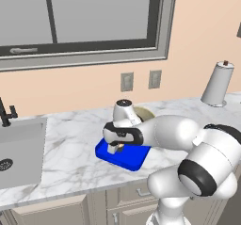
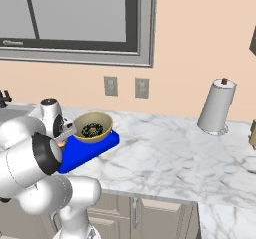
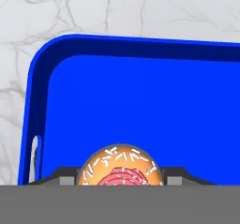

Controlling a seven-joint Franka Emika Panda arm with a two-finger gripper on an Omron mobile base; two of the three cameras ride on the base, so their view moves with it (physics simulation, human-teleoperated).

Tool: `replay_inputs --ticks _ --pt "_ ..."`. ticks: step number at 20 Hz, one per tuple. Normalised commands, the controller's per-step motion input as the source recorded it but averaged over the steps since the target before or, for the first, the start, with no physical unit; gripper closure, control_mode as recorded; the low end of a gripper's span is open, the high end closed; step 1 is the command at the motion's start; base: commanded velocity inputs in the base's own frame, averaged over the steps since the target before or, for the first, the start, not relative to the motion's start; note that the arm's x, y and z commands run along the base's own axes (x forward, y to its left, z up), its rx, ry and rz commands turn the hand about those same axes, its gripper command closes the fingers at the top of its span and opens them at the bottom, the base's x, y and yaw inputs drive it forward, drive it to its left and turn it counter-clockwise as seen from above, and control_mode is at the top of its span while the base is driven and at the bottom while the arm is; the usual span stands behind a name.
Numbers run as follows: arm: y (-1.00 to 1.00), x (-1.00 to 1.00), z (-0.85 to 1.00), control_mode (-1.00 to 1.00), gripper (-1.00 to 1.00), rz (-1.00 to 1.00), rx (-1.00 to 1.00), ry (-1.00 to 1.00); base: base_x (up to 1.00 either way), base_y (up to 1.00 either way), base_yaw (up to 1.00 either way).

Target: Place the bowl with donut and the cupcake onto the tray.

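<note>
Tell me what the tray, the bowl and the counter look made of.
Tray: likely plastic; uniform saturated blue, smooth moulded rim and rounded corners.
Bowl: perhaps glazed ceramic or wood; plain tan outside and inside.
Counter: marble-look stone; white with grey veins, faint sheen.

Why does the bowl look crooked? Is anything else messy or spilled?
The bowl sits partly on the blue tray's far end, tilted, one side seemingly propped on the raised rim. The donut is inside it. The gripper holds the cupcake just above the tray. Nothing is spilled.
</note>
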Motion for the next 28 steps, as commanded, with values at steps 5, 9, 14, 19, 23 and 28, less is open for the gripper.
replay_inputs --ticks 5,9,14,19,23,28 --pt "0.0 0.0 -0.04 -1.0 1.0 0.0 0.0 0.0 0.0 0.0 0.0" --pt "0.0 0.0 -0.02 -1.0 -1.0 0.0 0.0 0.0 0.0 0.0 0.0" --pt "0.0 0.0 0.0 -1.0 -1.0 0.0 0.0 0.0 0.0 0.0 0.0" --pt "0.0 -0.02 0.0 -1.0 -1.0 0.0 0.0 0.0 0.0 0.0 0.0" --pt "0.0 -0.1 0.12 -1.0 -1.0 0.0 0.0 0.0 0.0 0.0 0.0" --pt "0.0 -0.17 0.34 -1.0 -1.0 0.0 0.0 0.0 0.0 0.0 0.0"
